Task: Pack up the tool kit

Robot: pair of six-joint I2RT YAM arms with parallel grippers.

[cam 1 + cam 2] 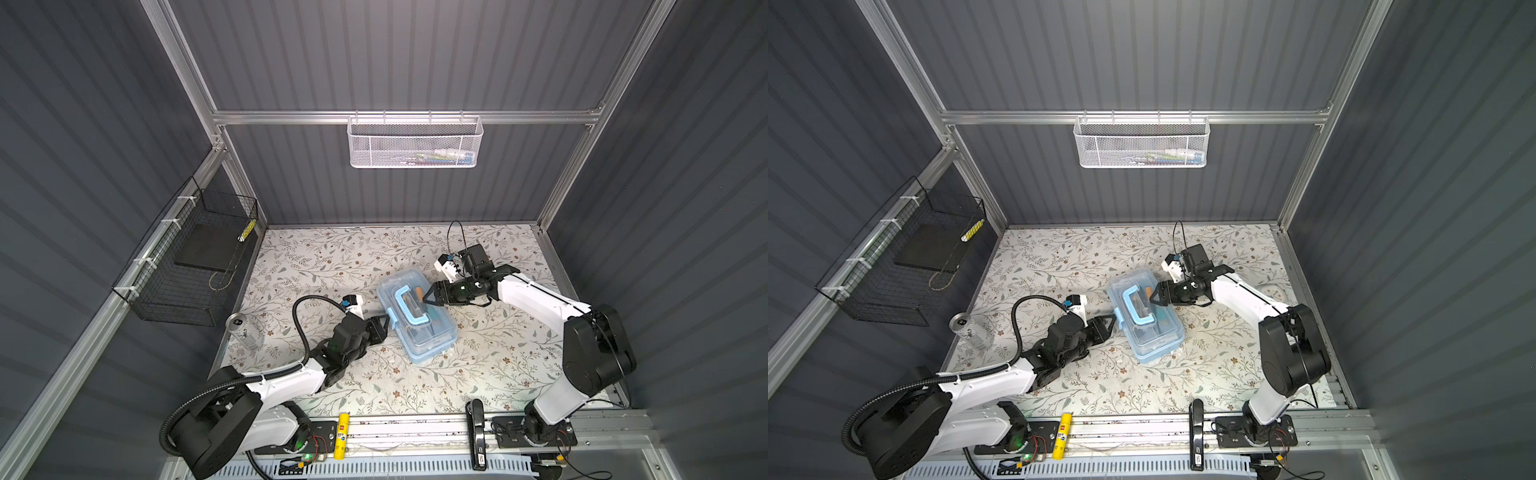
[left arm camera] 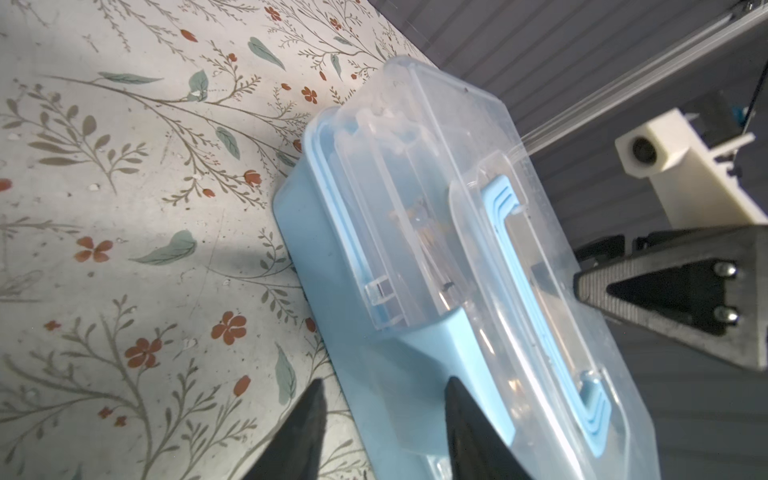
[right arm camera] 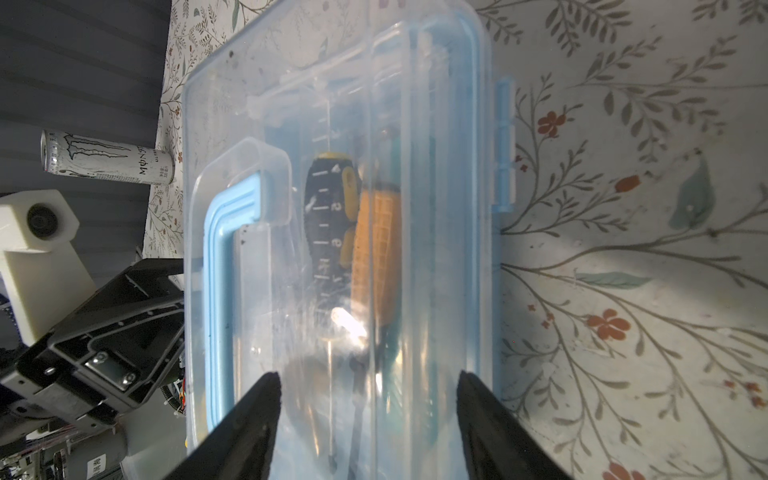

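The tool kit box (image 1: 430, 347) sits closed near the middle of the floral table (image 1: 332, 257), lying at a slant in both top views, its clear lid (image 3: 257, 83) down over the light-blue base and its light-blue handle (image 1: 409, 305) folded flat on top. Through the lid the right wrist view shows a yellow-black utility knife (image 3: 332, 216) lying just beside an orange-handled screwdriver (image 3: 376, 249); thinner metal pieces lie with them but are too blurred to name. The right tool (image 1: 427, 299) reaches in from the right and hovers over the lid next to the handle, released, its fingers spread wide above the clear plastic with nothing between them. The left tool (image 1: 386, 322) comes in low from the left at the box's long side, where the blue latch (image 2: 428, 357) is; its fingers stand apart, one in front of the latch and the other over the table, and whether either presses the box I cannot tell. A white drink can (image 1: 245, 332) stands at the table's left edge, well apart from the box. A white mesh basket (image 1: 413, 143) hangs on the back wall and a black wire basket (image 1: 187, 266) on the left wall.
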